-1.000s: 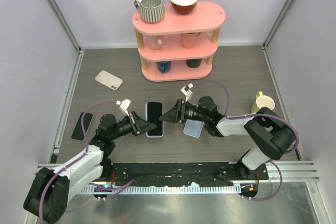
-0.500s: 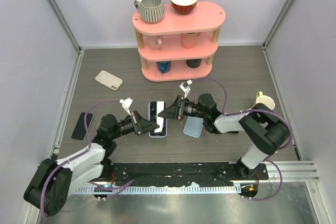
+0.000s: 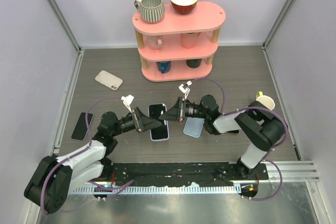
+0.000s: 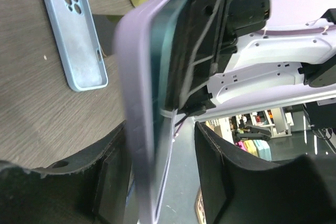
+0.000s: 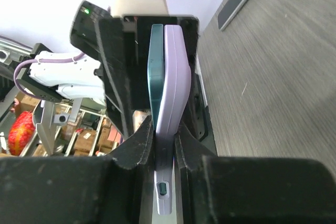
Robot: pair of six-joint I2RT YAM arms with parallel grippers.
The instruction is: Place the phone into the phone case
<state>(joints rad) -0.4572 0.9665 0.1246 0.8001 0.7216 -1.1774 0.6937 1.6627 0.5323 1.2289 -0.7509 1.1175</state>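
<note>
The top camera is looking down from above and behind the arm bases, covering the whole worktop (image 3: 252, 72) from far off. Each wrist camera is sighting along its own fingers at close range: the left end effector (image 4: 160, 135) and right end effector (image 5: 164, 129) are facing each other. All three views are sharing the phone (image 3: 160, 127); the top and left wrist views are sharing the blue case (image 3: 193, 127).
</note>
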